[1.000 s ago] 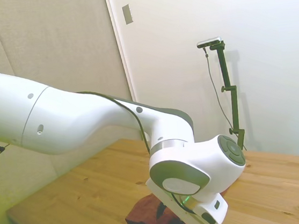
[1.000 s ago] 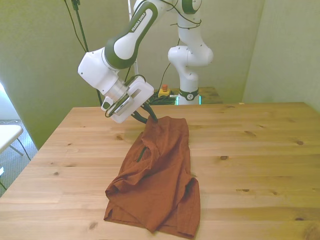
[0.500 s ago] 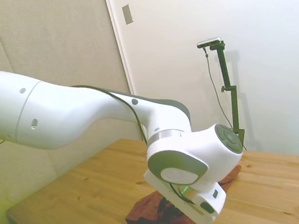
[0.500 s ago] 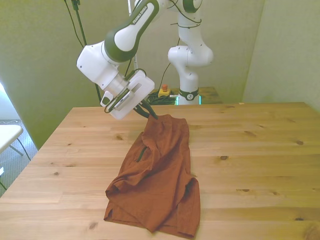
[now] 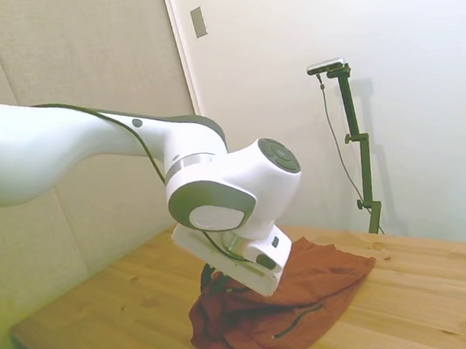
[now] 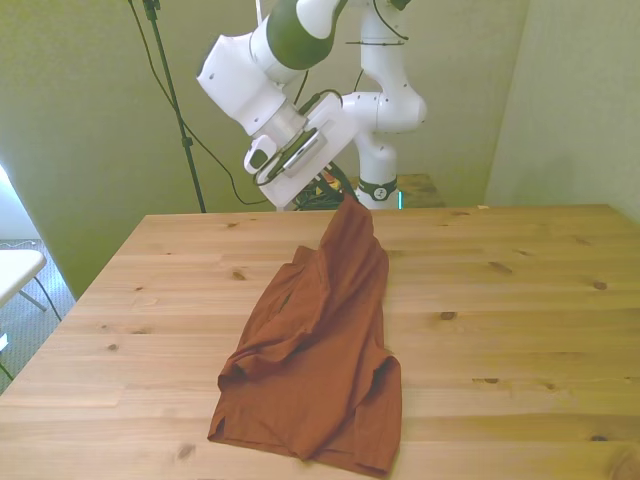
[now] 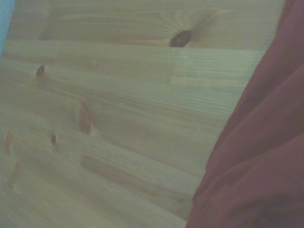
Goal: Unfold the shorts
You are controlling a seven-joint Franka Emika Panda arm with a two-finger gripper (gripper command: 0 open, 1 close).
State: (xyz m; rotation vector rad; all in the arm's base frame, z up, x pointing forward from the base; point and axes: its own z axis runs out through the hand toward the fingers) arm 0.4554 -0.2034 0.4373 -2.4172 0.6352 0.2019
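Raised pincer [image 6: 338, 197] lifts shorts [image 6: 315, 350] corner off wooden table [image 6: 520, 300].

The white arm [image 6: 300, 30] is reaching down from high above the table [image 6: 520, 300], bending at the wrist. The gripper [image 6: 338, 200] is pointing down at a slant above the table's far edge. Its fingers are pinching the top corner of the shorts [image 6: 320, 340] and holding that corner up off the table.
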